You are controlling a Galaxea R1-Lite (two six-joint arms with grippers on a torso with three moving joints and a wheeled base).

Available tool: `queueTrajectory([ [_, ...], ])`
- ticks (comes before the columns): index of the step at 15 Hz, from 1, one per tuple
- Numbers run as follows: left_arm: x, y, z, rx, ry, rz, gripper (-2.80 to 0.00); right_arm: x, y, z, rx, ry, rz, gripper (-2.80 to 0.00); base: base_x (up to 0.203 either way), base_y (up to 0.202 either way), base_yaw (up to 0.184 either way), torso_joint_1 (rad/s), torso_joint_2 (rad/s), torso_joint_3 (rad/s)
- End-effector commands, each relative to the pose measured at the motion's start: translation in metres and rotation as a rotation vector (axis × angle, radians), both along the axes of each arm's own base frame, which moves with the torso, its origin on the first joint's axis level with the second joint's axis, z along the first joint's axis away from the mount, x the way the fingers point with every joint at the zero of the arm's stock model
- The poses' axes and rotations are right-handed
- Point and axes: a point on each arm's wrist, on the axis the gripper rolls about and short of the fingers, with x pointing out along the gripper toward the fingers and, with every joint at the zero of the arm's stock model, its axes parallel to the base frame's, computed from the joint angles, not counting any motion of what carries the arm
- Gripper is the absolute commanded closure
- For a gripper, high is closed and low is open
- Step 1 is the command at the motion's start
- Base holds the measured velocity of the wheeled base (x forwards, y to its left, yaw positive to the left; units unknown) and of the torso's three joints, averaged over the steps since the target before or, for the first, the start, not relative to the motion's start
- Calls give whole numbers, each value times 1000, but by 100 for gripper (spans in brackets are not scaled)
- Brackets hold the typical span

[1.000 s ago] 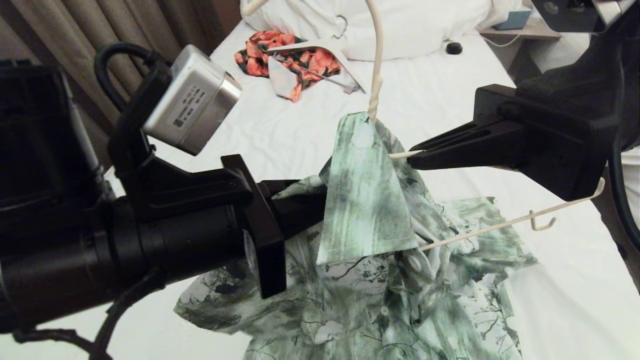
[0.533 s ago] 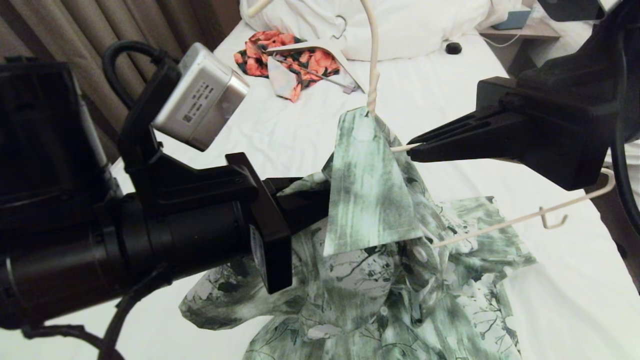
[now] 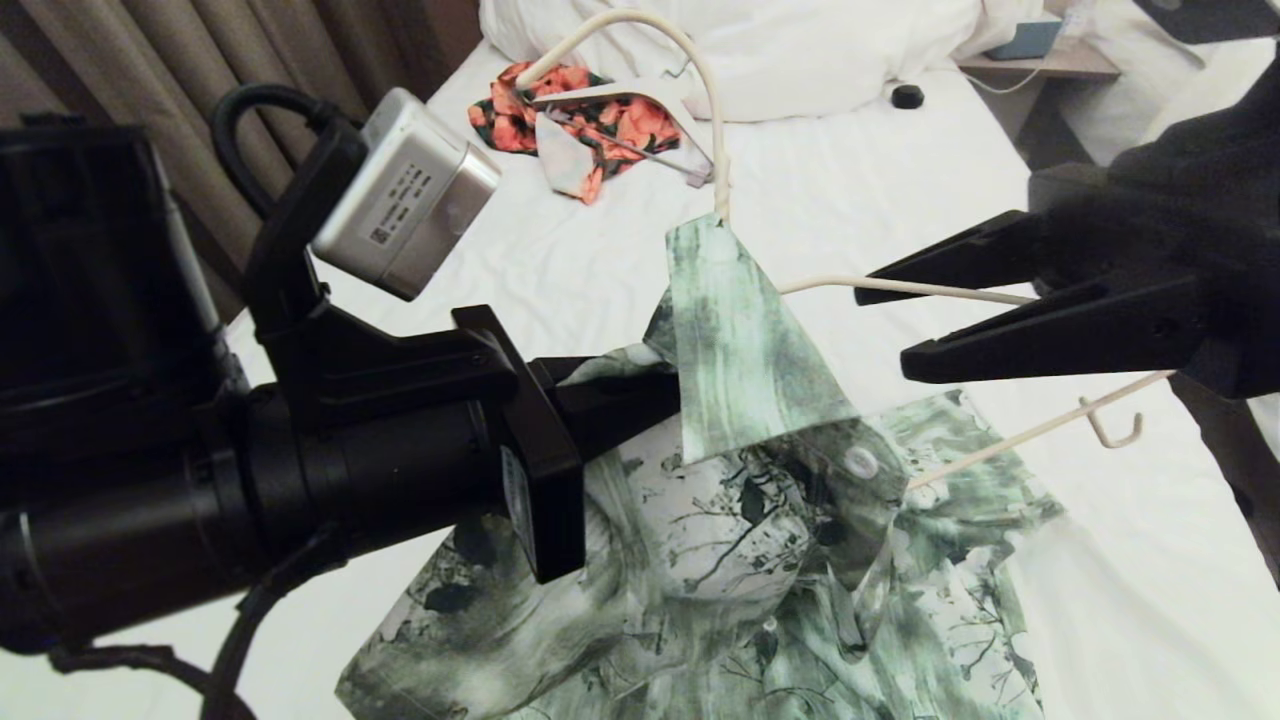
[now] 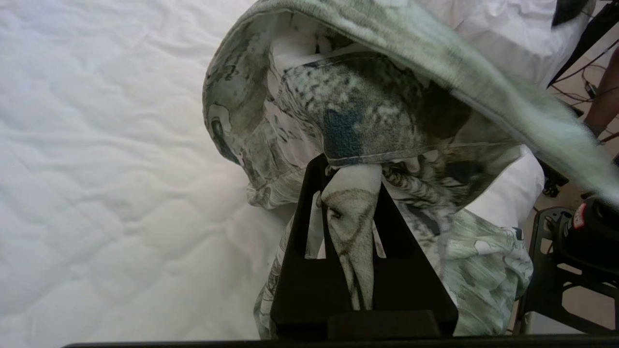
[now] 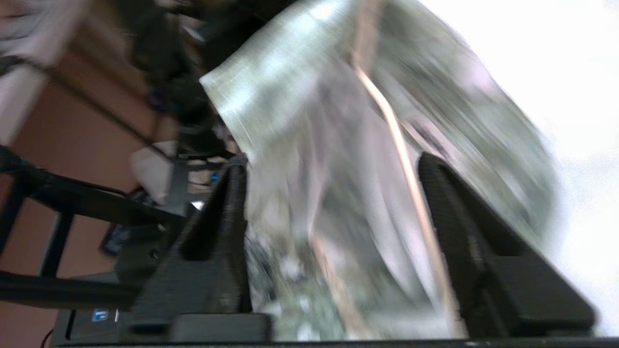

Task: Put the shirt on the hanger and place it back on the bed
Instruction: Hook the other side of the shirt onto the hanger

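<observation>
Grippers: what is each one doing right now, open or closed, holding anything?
Left gripper: shut on the shirt, fabric pinched between its fingers.
Right gripper: open, the hanger wire between its fingers, not clamped.

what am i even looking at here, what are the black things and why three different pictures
The black things are the two arms of a robot, each ending in a two-fingered gripper. One picture is taken from the robot's head, looking down at a bed with a white sheet. The other two come from small cameras on each wrist, looking out along the fingers.

The left gripper is shut on a fold of a green and white patterned shirt, which lies partly on the bed. A thin cream hanger pokes out of the shirt's collar. The right gripper is open, its fingers either side of the hanger's wire without pinching it.

Further back on the bed lie an orange-red flowered garment with a flat white hanger on it, pillows and a small black round thing.
</observation>
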Motion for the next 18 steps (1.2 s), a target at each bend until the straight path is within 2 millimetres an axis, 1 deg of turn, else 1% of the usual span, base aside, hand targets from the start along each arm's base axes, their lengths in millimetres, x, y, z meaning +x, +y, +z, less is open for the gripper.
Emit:
queueTrajectory([
  [1, 0, 0, -2, 7, 2, 0, 0, -13, -18, 10, 10, -27, -51, -280, 0, 0, 0, 0, 0, 0],
  [6, 0, -3, -4, 18, 5, 0, 0, -24, -65, 29, 58, -8, -284, -280, 0, 0, 0, 0, 0, 0],
  [7, -1, -3, -3, 15, 2, 8, 0, -25, -73, 31, 61, -7, -325, -34, 0, 0, 0, 0, 0, 0],
  [8, -3, -4, -2, 12, -2, 10, 0, -25, -79, 30, 59, 3, -363, 0, 0, 0, 0, 0, 0, 0],
  [9, -5, -3, 1, 3, -10, 14, 0, -23, -84, 27, 58, 44, -398, 0, 0, 0, 0, 0, 0, 0],
  [11, -6, -2, 7, -13, -22, 13, 0, -22, -85, 26, 85, 182, -461, 0, 0, 0, 0, 0, 0, 0],
  [13, -6, -3, 10, -22, -28, 13, 0, -19, -84, 25, 98, 293, -584, 0, 0, 0, 0, 0, 0, 0],
  [15, -6, -4, 15, -31, -34, 11, 0, -11, -84, 17, 71, 358, -647, 0, 0, 0, 0, 0, 0, 0],
  [17, -6, -3, 28, -40, -41, 11, 0, -7, -82, 3, 11, 464, -665, 0, 0, 0, 0, 0, 0, 0],
  [18, -7, -2, 36, -49, -46, 11, 0, -6, -78, -4, -20, 508, -650, 0, 0, 0, 0, 0, 0, 0],
])
